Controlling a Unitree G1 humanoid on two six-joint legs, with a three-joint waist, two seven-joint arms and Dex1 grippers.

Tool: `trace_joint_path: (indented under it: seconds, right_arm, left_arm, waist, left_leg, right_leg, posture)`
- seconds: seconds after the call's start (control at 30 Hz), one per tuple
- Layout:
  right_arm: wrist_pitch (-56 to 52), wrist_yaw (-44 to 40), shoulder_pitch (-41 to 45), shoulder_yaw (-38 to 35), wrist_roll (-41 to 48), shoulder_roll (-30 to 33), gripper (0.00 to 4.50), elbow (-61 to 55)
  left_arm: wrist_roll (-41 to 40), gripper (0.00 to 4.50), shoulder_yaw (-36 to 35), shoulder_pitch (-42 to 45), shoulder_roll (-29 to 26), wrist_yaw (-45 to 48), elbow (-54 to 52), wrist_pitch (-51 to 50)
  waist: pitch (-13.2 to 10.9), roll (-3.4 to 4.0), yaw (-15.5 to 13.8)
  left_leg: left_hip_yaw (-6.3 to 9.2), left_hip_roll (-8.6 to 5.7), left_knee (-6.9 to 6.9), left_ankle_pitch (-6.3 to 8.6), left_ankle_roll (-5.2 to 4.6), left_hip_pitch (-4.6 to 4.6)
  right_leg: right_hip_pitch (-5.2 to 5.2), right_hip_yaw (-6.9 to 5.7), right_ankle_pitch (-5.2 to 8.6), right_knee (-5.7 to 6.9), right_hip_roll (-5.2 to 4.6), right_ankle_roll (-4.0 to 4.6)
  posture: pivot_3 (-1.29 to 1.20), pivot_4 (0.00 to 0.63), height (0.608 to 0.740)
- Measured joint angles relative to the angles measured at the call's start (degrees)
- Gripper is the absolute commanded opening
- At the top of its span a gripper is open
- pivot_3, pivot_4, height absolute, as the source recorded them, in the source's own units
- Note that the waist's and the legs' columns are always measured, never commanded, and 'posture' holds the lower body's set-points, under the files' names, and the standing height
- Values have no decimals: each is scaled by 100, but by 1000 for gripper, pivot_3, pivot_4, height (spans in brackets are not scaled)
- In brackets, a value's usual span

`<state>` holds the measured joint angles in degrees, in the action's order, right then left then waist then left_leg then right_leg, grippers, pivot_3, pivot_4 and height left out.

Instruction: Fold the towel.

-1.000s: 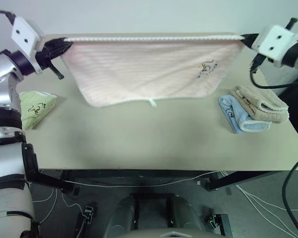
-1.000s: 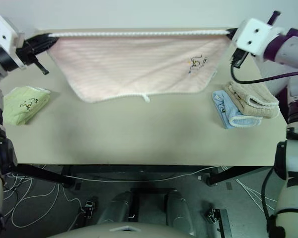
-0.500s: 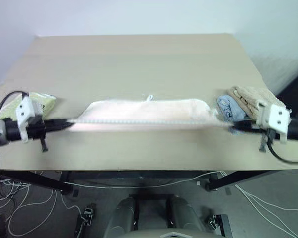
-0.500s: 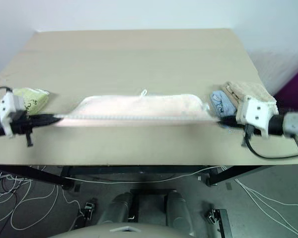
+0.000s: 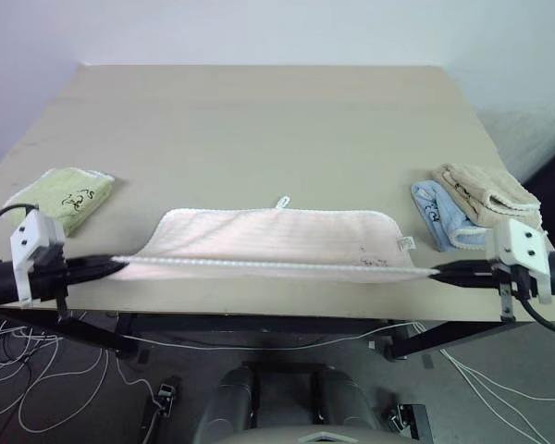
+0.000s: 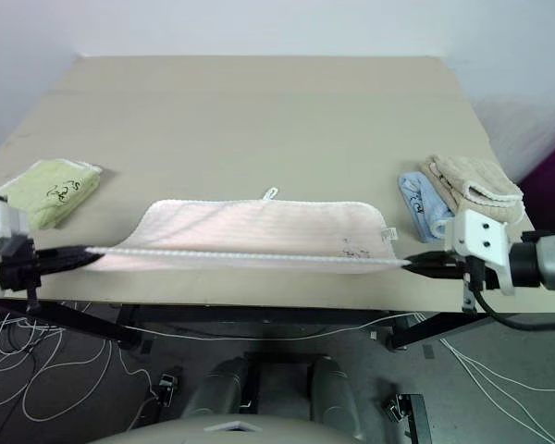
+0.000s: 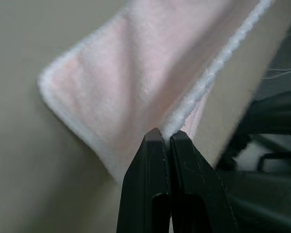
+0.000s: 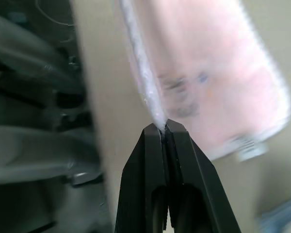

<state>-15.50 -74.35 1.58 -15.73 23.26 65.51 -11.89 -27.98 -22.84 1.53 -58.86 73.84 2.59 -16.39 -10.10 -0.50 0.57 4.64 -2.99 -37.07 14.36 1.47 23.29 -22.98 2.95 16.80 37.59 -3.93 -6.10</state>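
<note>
1. Table: beige top, rectangular, on a dark metal frame.
2. Wall: plain white, directly behind the table's far edge.
3. Floor: grey, below the table's near edge; white cables trail beneath the table.
4. Light: even, without hard shadows on the table.

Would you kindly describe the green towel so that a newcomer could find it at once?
Start at the beige table and go to its left edge, near the front. There lies the green towel, folded small, apart from the long pink towel beside it. It alone is light green with a dark mark; the other folded towels lie on the right side.
</note>
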Motion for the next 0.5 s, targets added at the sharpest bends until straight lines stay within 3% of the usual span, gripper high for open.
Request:
trace_joint_path:
  seconds: [0.3,0.5]
  right_arm:
    - [909,434,2282,1524,-1150,-721,25,2036]
    - [1729,746,3450,2048,-1856,-1281,25,3704]
  left_arm:
    - [1222,0,1269,2161,684,-780,1991,1343]
    - [1860,0,1820,3082,1078,-1078,3340,2178]
  waist:
    - [0,0,36]
    - [0,0,36]
  left_leg:
    - [-7,-5,2,-1,0,12]
    - [-11,-9,-1,-2,0,20]
  right_leg:
    - [-24,-2,-3,7,17,-3]
    - [-39,1,-2,20,21,-4]
  posture:
    - [0,150,740]
    - [0,150,740]
